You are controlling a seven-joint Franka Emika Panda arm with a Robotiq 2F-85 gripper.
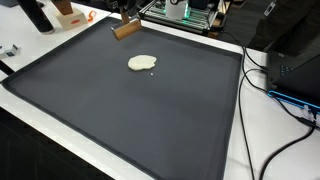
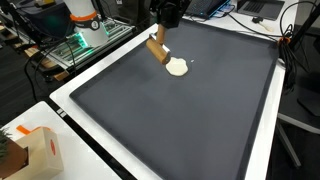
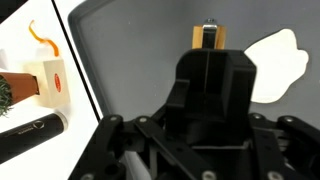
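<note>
In the wrist view, a small box (image 3: 52, 82) with a red mark and a black bottle (image 3: 30, 140) sit far to the left on the white tabletop (image 3: 55, 30), off the dark mat (image 3: 130, 60) and well apart from the pincer (image 3: 208, 50). In the middle, the pincer is clamped on a wooden roller (image 3: 208, 37) over the far part of the mat, and in an exterior view the roller (image 2: 158, 48) hangs slanted, its long side set crosswise below the pincer, at the lower end of its handle. To the right, a pale flat blob (image 3: 275, 65) lies on the mat, near the roller's low end.
</note>
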